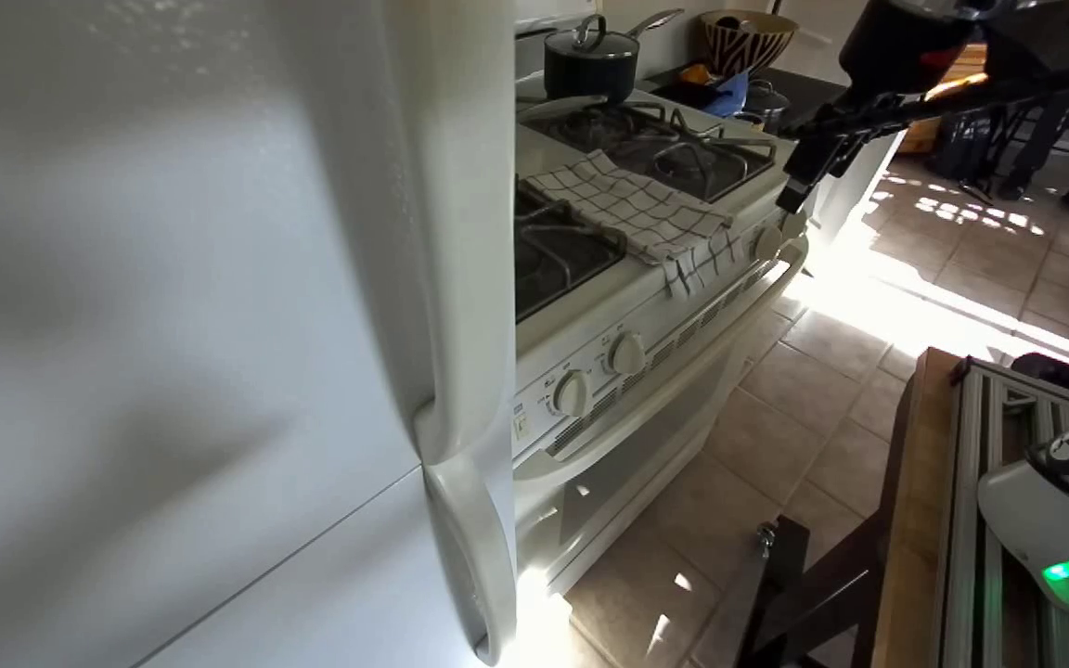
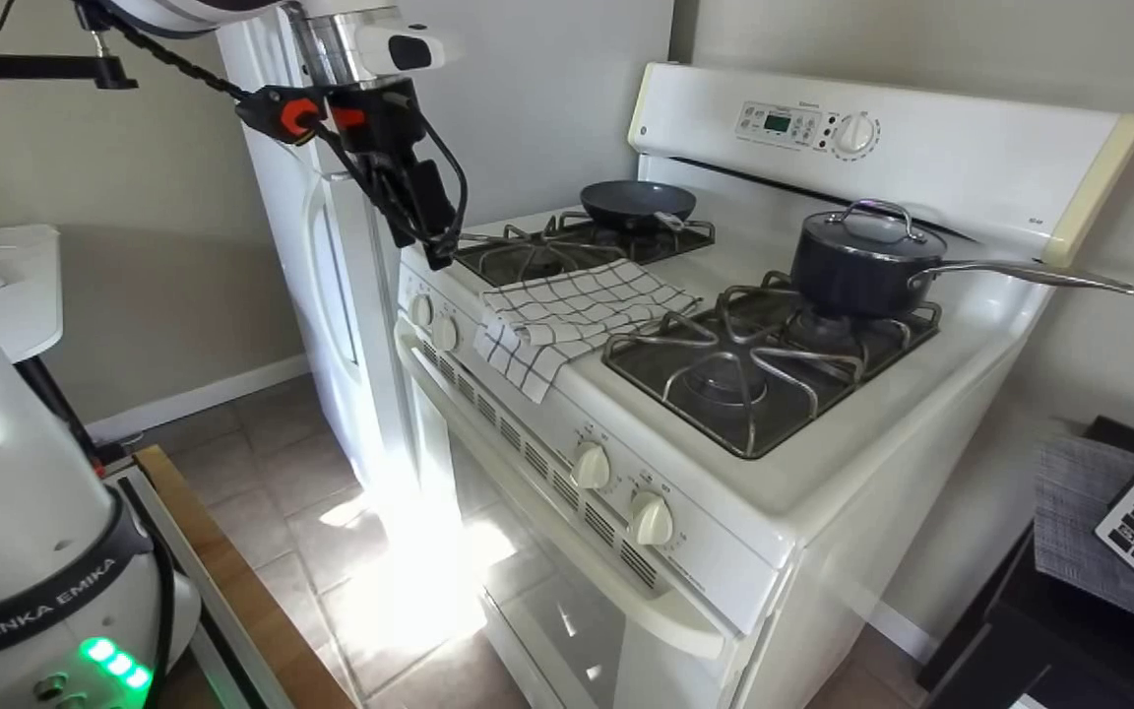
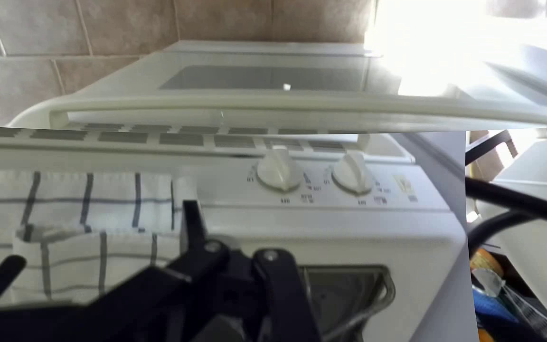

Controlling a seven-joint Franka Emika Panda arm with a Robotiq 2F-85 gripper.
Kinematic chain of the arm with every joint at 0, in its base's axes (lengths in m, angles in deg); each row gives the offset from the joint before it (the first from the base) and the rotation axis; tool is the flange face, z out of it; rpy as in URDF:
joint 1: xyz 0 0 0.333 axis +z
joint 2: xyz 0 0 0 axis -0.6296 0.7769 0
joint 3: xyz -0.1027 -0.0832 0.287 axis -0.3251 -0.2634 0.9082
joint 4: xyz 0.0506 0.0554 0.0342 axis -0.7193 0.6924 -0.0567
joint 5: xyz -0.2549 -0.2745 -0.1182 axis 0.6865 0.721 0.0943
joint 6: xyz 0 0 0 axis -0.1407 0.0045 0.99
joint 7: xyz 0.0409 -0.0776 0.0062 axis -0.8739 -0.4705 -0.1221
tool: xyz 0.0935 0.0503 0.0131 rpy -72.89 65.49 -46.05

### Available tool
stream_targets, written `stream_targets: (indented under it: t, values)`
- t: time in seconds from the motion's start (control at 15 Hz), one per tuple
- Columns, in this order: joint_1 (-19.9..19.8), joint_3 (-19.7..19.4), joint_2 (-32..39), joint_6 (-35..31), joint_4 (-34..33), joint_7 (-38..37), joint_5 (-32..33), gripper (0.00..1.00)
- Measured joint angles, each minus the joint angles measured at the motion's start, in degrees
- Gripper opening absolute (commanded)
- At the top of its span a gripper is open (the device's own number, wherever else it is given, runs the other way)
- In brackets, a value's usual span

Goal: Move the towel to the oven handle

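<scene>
The towel (image 2: 592, 305), white with a dark check, lies folded on the stovetop between the burners. Its front end hangs over the stove's front edge in both exterior views (image 1: 637, 209). In the wrist view the towel (image 3: 88, 266) is at the lower left. The oven handle (image 2: 572, 544) is the long white bar across the oven door. It also shows in an exterior view (image 1: 683, 365) and the wrist view (image 3: 273, 100); nothing hangs on it. My gripper (image 2: 427, 251) is in the air above the stove's front, apart from the towel. In the wrist view its fingers (image 3: 100, 242) are spread and empty.
A lidded pot (image 2: 867, 261) and a pan (image 2: 636, 204) stand on the burner grates. White knobs (image 2: 651, 519) stick out of the stove's front panel. The fridge (image 1: 219, 278) stands beside the stove. A bowl (image 1: 748, 42) is on the counter beyond it.
</scene>
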Motion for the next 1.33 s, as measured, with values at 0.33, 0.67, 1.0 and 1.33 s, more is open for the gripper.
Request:
stream_targets:
  t: [0.33, 0.67, 1.0, 1.33]
  values:
    - [-0.1, 2.6, 5.5, -17.9, 0.0, -3.4, 0.2, 1.0]
    - [-4.4, 11.1, 13.7, -27.9, -0.1, -11.7, 7.1, 1.0]
    - [-12.7, 19.9, 18.6, -29.4, -0.2, -22.8, 18.2, 1.0]
    - [-17.7, 24.7, 21.3, -29.4, -0.7, -26.7, 23.4, 0.77]
